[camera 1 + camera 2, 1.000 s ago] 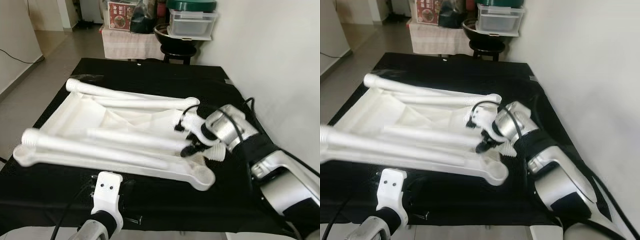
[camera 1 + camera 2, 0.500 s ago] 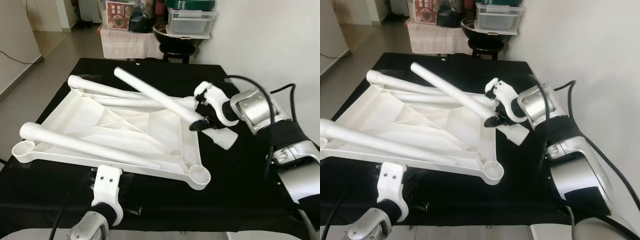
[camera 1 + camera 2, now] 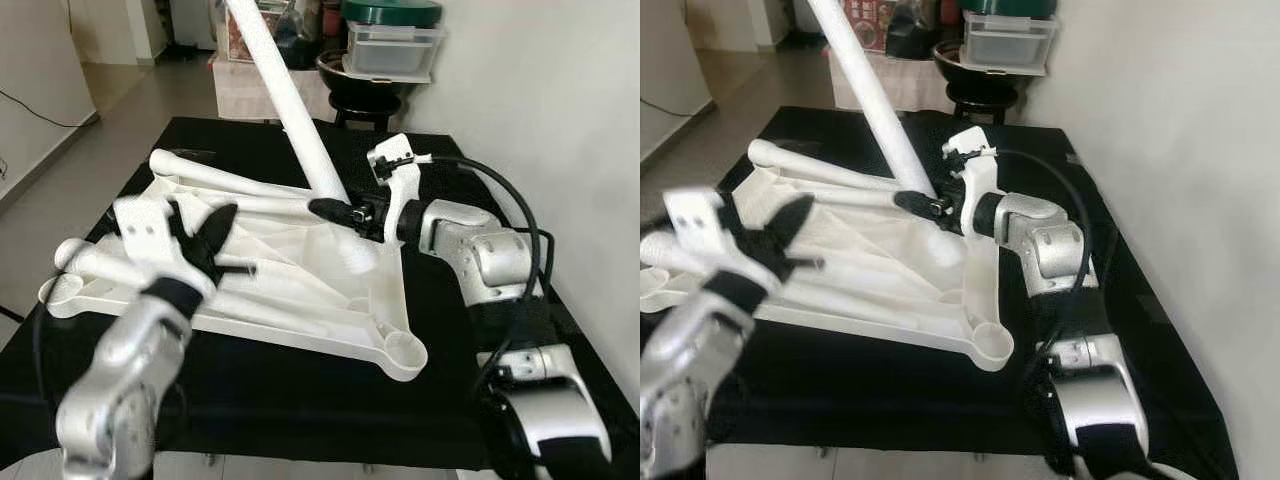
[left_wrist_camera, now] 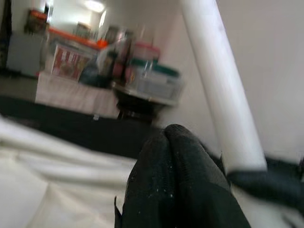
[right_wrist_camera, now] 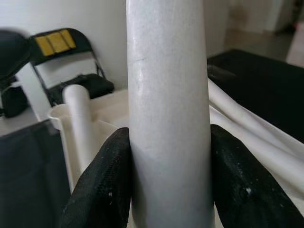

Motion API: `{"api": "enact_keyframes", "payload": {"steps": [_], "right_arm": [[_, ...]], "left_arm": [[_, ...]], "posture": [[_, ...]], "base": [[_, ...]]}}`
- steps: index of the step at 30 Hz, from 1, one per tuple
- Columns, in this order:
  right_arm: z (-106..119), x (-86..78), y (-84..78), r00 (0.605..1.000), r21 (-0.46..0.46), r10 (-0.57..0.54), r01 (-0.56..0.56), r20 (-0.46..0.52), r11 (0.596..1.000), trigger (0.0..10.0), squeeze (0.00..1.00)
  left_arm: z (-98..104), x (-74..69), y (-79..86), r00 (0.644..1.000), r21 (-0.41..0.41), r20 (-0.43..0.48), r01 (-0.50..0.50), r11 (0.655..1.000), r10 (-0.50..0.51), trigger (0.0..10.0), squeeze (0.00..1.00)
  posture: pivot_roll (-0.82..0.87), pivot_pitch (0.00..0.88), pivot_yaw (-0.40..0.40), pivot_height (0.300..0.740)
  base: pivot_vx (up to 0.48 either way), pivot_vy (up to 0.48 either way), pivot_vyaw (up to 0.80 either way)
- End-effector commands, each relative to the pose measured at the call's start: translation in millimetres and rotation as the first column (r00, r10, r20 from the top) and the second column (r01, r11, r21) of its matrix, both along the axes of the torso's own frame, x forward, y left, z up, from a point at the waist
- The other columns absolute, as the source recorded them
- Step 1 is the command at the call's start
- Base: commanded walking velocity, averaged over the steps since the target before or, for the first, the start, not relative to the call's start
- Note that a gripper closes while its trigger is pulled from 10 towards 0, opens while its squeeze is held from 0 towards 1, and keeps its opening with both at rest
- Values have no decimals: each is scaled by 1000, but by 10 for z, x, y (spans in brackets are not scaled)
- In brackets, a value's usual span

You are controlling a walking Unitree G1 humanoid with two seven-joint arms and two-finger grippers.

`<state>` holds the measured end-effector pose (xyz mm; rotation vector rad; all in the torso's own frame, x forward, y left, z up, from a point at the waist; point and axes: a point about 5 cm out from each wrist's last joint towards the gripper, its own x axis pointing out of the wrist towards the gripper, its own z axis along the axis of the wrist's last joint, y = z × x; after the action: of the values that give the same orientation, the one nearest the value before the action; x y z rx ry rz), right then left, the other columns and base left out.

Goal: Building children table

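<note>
1. The right gripper (image 3: 335, 211) has its fingers (image 5: 102, 183) pinching a white leg (image 3: 290, 105) low on its shaft, 1 black pad on each side, over the far right part of the white tabletop (image 3: 300, 285).
2. That leg stands steeply tilted, its top leaning away toward the far left and running out of the picture, its threaded lower end just above the tabletop's right edge.
3. The tabletop lies upside down on the black table (image 3: 440, 330), ribs showing, with other white legs (image 3: 215, 180) lying across it: 2 along the far edge, 1 along the near edge.
4. Near right corner: a round socket (image 3: 405, 350) sits bare at the rim, open black cloth around it.
5. The left gripper (image 3: 205, 235) is raised over the near left of the tabletop, blurred, fingers pressed together in the left wrist view, holding nothing.
6. Right of the tabletop, a wide strip of black table runs to the wall.
7. Beyond the far edge stand a stool (image 3: 360, 100) and stacked boxes (image 3: 392, 45).
</note>
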<state>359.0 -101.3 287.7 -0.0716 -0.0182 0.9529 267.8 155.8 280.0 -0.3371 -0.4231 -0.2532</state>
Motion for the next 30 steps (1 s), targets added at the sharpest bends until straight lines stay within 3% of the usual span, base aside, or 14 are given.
{"api": "enact_keyframes", "payload": {"steps": [1, 3, 4, 11, 15, 17, 22, 23, 30], "right_arm": [[34, -65, 51, 998, 1, 43, -43, 45, 999, 10000, 0], [34, -65, 51, 998, 1, 43, -43, 45, 999, 10000, 0], [12, -84, 69, 998, -3, 43, -42, 53, 999, 10000, 0], [-193, -205, 220, 992, -91, 85, -76, 98, 993, 10000, 0], [-198, -214, 235, 991, -94, 90, -80, 100, 992, 10000, 0], [-188, -223, 261, 990, -93, 96, -86, 105, 992, 10000, 0], [-151, -259, 286, 985, -83, 122, -112, 124, 990, 10000, 0], [-132, -296, 297, 980, -79, 147, -137, 138, 987, 10000, 0], [-214, -491, 380, 946, -145, 276, -254, 168, 956, 10000, 0]], "left_arm": [[-32, 35, 52, 1000, 6, -25, 0, 1000, 0, 10000, 851], [-32, 35, 52, 1000, 6, -25, 0, 1000, 0, 10000, 851], [5, 45, 77, 1000, 10, -14, 1, 1000, -1, 10000, 1000], [243, 98, 83, 997, -48, 44, 67, 997, -65, 10000, 1000], [263, 96, 62, 994, -56, 54, 94, 994, -91, 10000, 1000], [277, 81, 14, 986, -65, 67, 155, 986, -150, 10000, 1000], [265, 90, 21, 987, -71, 57, 156, 985, -152, 10000, 996], [266, 102, 47, 989, -77, 52, 140, 987, -136, 10000, 0], [295, 145, 63, 987, -121, 46, 157, 980, -152, 10000, 0]], "posture": [[-34, 54, -69, 740], [-34, 54, -69, 740], [-33, 52, -68, 740], [-33, 43, -62, 740], [-33, 40, -61, 740], [-35, 36, -60, 740], [-36, 33, -59, 740], [-36, 33, -59, 740], [-39, 23, -56, 740]], "base": [[0, 0, 0], [0, 0, 0], [0, 0, 0], [0, 0, 0], [0, 0, 0], [0, 0, 0], [0, 0, 0], [0, 0, 0], [0, 0, 0]]}}
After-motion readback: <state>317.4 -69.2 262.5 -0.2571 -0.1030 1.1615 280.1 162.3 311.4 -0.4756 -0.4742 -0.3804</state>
